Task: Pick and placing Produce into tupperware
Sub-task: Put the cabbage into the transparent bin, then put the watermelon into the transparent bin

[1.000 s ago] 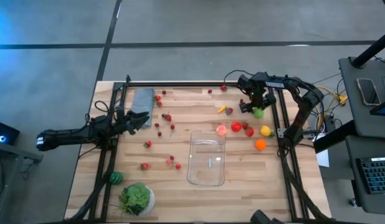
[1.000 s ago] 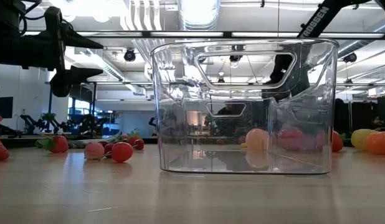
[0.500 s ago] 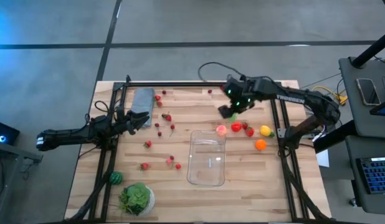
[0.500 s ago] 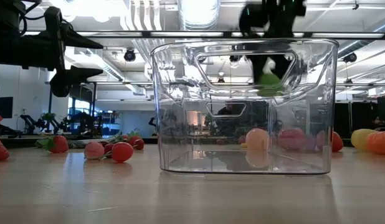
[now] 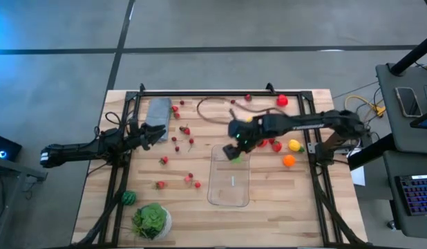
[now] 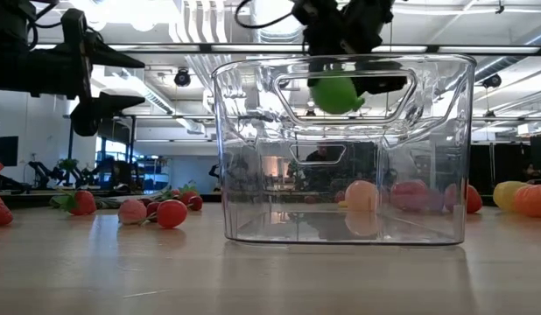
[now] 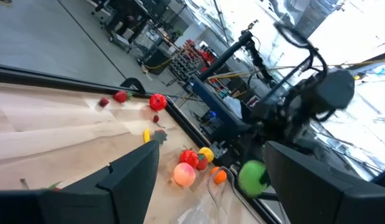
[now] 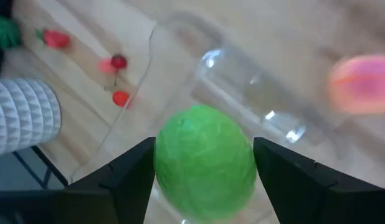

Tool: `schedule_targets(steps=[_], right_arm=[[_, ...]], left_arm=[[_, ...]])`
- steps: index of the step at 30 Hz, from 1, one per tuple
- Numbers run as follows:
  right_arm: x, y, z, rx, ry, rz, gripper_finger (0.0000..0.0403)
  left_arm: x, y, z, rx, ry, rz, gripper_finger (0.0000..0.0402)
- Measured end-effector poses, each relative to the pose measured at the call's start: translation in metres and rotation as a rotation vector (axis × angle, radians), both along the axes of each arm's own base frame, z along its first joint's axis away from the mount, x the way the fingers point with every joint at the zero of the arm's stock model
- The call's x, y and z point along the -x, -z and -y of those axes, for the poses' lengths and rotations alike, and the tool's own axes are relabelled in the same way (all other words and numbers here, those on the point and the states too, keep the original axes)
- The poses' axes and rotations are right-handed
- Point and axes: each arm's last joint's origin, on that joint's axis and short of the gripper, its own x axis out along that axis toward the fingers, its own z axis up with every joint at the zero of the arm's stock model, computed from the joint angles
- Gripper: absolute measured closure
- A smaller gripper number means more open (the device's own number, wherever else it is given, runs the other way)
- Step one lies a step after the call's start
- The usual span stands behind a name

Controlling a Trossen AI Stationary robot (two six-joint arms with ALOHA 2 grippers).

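My right gripper [image 5: 235, 150] is shut on a round green produce piece [image 6: 333, 92] and hangs over the far end of the clear tupperware [image 5: 212, 174], about level with its rim [image 6: 340, 59] in the low view. The tupperware stands on its base, and nothing shows inside it. Small red berries [image 5: 176, 142] lie left of it. Pink [image 5: 245, 144], red [image 5: 262, 141], yellow [image 5: 294, 145] and orange [image 5: 289, 160] pieces lie to its right. My left gripper [image 5: 155, 133] waits open near the grey-blue cloth [image 5: 158, 111]. My right gripper pinches the green piece [image 8: 204, 163] between its two fingers [image 8: 127, 180], one on each side of the ball. The fingers come from above, slanting in from the table's right. The piece is lifted clear and hangs over the tupperware's far end.
A striped green ball [image 5: 128, 198] and a leafy plant in a white pot [image 5: 152, 220] sit at the near left corner. A red piece [image 5: 282, 100] and small berries lie along the far edge. A black frame rail [image 5: 220, 93] borders the table.
My right gripper has carried the green piece from the far right of the table toward the left and near side, ending over the tupperware's far end. The piece stayed held throughout.
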Motion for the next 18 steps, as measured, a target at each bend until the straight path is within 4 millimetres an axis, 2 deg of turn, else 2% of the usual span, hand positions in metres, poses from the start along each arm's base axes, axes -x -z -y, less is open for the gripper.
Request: schedule_targets(steps=[5,8,13,18], right_arm=[[-0.02,0.009,-0.028,0.017,0.018,-0.034,0.0117],[-0.03,0.004,-0.038,0.053,0.037,-0.018,0.0102],[-0.032,-0.021,-0.047,0.163,0.072,0.026,0.008],[-0.024,-0.059,-0.044,0.297,0.086,0.073,0.0072]], left_arm=[[0.0,0.0,0.0,-0.001,0.004,0.002,0.0125],[0.0,0.0,0.0,-0.001,0.006,0.003,0.0125],[0.0,-0.004,0.001,-0.005,0.023,0.044,0.0125],[0.001,-0.02,0.004,-0.025,0.139,0.112,0.0126]])
